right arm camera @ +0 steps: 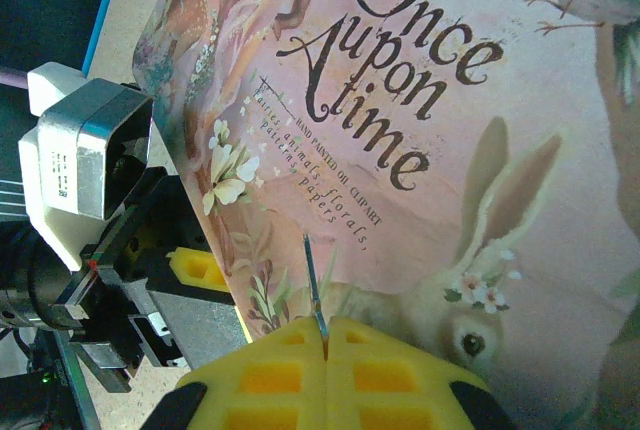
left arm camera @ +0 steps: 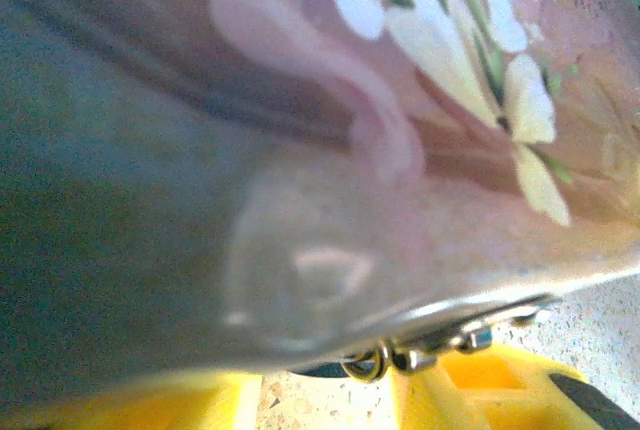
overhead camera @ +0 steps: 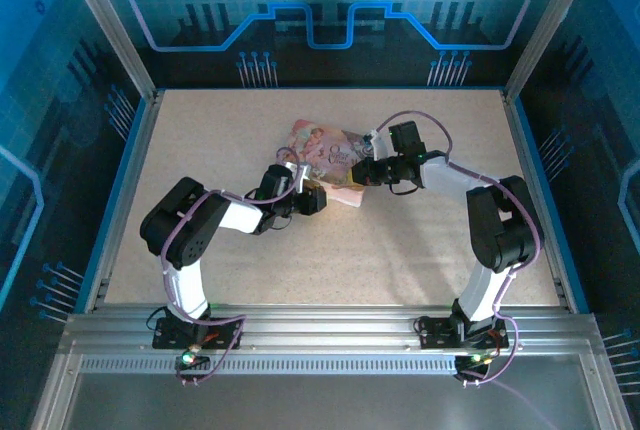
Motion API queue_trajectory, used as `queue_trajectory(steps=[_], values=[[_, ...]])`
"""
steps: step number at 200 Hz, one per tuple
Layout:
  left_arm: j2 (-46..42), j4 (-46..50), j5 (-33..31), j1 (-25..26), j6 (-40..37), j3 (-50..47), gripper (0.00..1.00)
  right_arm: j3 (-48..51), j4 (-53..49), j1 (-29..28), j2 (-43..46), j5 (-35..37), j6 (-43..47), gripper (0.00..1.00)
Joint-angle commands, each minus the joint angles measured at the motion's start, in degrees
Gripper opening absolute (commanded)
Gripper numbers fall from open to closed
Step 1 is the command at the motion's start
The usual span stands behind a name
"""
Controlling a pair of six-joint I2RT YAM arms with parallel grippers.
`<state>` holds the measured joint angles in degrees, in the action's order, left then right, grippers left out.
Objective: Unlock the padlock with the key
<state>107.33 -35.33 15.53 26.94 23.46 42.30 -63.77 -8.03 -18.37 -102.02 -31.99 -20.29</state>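
Right gripper [right arm camera: 325,335] jaws pressed together on one key [right arm camera: 312,275], its thin blade sticking out over one pink tin [right arm camera: 480,150]. Left gripper [left arm camera: 325,395] jaws apart; can't tell if they pinch anything. One padlock [left arm camera: 362,364] at tin's edge between them, blurred and mostly hidden: silvery loop, dark teal sliver, desk [left arm camera: 600,320] beneath.

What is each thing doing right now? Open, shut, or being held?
Tin box: lid shut, lying flat on the table.
Key: held, its tip poking out over the lid.
Right gripper: jaws shut on the key.
Left gripper: jaws slightly apart at the box's edge; can't tell if they grip anything.
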Motion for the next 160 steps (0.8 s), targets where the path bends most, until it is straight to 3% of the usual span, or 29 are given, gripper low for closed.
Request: queue_trajectory(steps=[1, 74, 160], values=[[0.78, -1.78, 1.26, -0.31, 0.38, 1.54, 0.35, 1.14, -4.71, -0.79, -0.85, 2.37, 1.06, 0.00], [-0.69, -1.12, 1.22, -0.31, 1.97, 1.04, 0.28, 1.88, -2.22, -0.83, 1.83, 2.15, 0.89, 0.00], [-3.80, 5.86, 4.20, -0.31, 9.45, 2.10, 0.26, 10.12, 2.30, -2.35, 13.14, 6.29, 6.80, 0.00]])
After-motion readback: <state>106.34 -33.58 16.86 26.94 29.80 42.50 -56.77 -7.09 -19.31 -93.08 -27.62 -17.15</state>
